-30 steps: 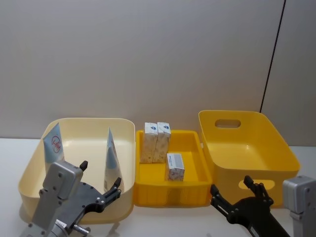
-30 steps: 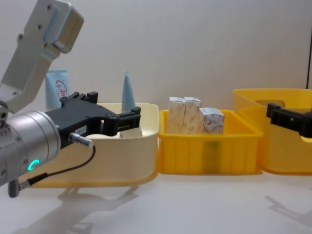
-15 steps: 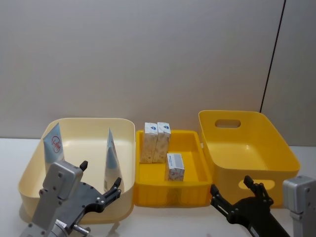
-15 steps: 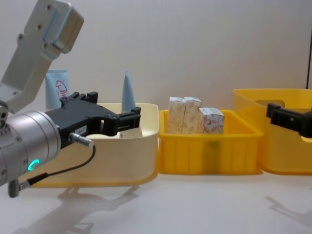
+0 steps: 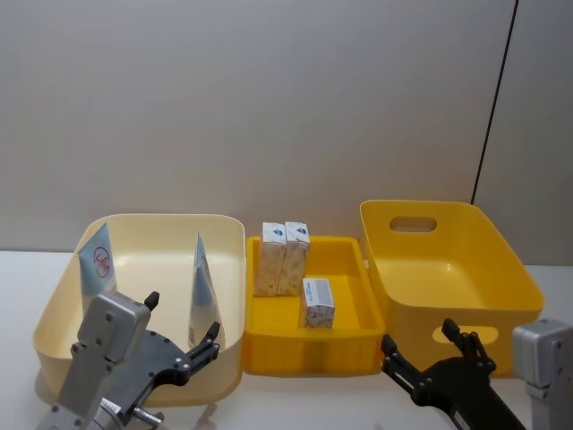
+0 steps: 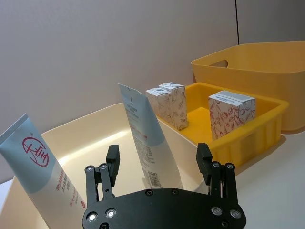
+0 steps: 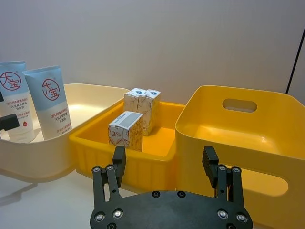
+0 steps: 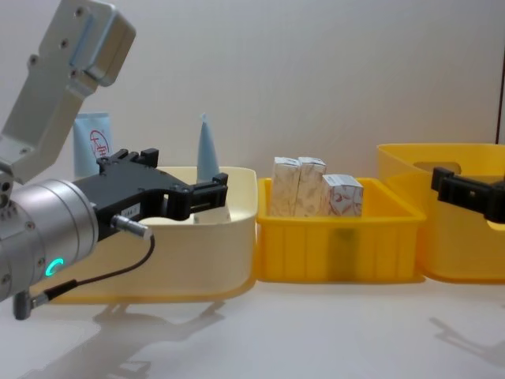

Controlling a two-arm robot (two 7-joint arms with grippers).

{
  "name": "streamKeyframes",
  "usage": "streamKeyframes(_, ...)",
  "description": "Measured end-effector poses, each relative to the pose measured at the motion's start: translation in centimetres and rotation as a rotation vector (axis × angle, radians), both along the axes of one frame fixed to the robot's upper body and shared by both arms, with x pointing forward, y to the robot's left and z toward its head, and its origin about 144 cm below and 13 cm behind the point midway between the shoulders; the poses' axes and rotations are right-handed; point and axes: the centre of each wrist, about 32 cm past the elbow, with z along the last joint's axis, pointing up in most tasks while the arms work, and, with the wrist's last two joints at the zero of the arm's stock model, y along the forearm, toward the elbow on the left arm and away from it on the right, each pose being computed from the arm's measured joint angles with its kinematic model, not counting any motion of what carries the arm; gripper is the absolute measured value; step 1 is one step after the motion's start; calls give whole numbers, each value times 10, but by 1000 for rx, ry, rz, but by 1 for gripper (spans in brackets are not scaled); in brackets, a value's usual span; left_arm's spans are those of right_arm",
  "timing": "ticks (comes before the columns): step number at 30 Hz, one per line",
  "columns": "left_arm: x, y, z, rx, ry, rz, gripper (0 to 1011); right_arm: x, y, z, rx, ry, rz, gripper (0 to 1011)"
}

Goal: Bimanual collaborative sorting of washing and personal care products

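A cream bin [image 5: 148, 269] sits just left of the yellow tray [image 5: 309, 355] and a deep yellow bin [image 5: 448, 269] just right of it. The left gripper [image 5: 183, 315] and right gripper [image 5: 418, 336] hang nearer than the tray, fingers spread and empty. In the cream bin stand two tall squeeze tubes [image 5: 97, 258], pale blue over white with a red round logo. Three small white cartons [image 5: 274, 260] with beige-orange print stand inside the tray.
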Motion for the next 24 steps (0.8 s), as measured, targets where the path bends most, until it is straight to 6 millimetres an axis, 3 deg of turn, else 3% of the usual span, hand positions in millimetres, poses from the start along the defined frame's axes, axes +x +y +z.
streamKeyframes(24,0,0,0,0,0,0,1003,0,0,0,0,0,0,1001)
